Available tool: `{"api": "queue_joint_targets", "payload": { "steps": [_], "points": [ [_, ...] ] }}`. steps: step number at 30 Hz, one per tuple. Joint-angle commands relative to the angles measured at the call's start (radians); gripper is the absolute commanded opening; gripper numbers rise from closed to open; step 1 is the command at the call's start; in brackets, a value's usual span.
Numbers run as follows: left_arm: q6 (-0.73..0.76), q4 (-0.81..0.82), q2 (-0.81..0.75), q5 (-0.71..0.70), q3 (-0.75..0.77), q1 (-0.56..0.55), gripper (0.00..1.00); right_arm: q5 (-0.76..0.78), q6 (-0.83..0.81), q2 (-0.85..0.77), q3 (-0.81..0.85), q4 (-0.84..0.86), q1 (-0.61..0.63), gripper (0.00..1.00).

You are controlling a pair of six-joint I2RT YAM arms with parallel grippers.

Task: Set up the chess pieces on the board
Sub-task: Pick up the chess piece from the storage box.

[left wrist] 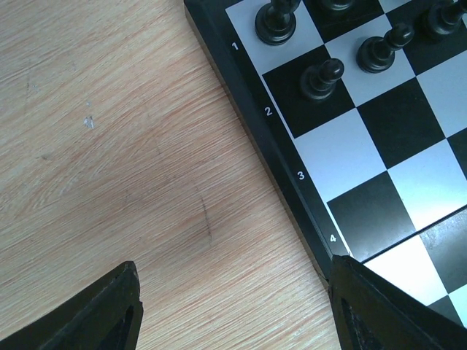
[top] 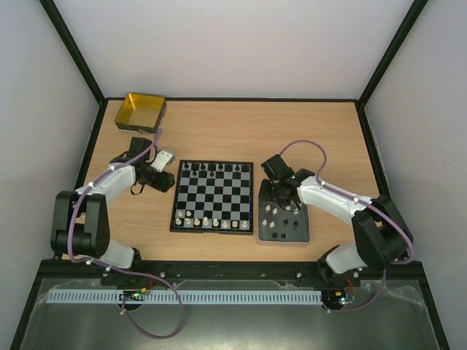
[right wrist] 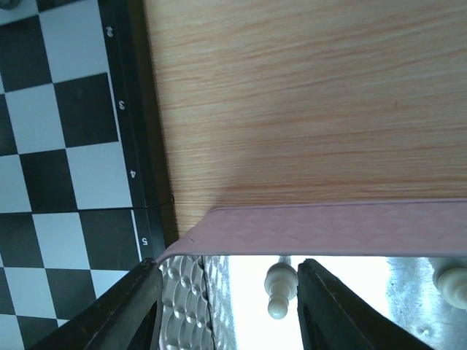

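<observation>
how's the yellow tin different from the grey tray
The yellow tin is square and sits at the far left corner, well away from the board. The grey tray is rectangular and lies right beside the board's right edge. The tin shows nothing inside, while the tray holds loose chess pieces. Both rest flat on the wooden table.

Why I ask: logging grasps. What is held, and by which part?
Nothing is held: left gripper open beside the board; right gripper open around a white piece in the tray.
</observation>
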Motion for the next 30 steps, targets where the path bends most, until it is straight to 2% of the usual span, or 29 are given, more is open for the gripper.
{"api": "queue_joint_targets", "payload": {
  "steps": [1,9,19,28,30],
  "points": [
    [-0.006,-0.005,0.009,0.015,-0.002,-0.004,0.70,0.069,-0.046,-0.029,0.052,-0.094,-0.001,0.49],
    [0.006,-0.004,-0.001,0.016,-0.004,0.006,0.72,0.132,-0.090,-0.131,0.061,-0.225,0.000,0.46],
    [0.034,-0.032,-0.014,0.015,-0.044,0.008,0.71,0.090,-0.109,-0.156,0.056,-0.325,0.000,0.44],
    [0.031,-0.006,-0.034,0.004,-0.087,0.008,0.71,0.050,-0.005,-0.288,-0.064,-0.350,0.000,0.34],
    [0.029,-0.002,-0.025,0.016,-0.086,0.008,0.70,0.040,0.003,-0.297,-0.086,-0.347,0.000,0.28]
  ]
}}
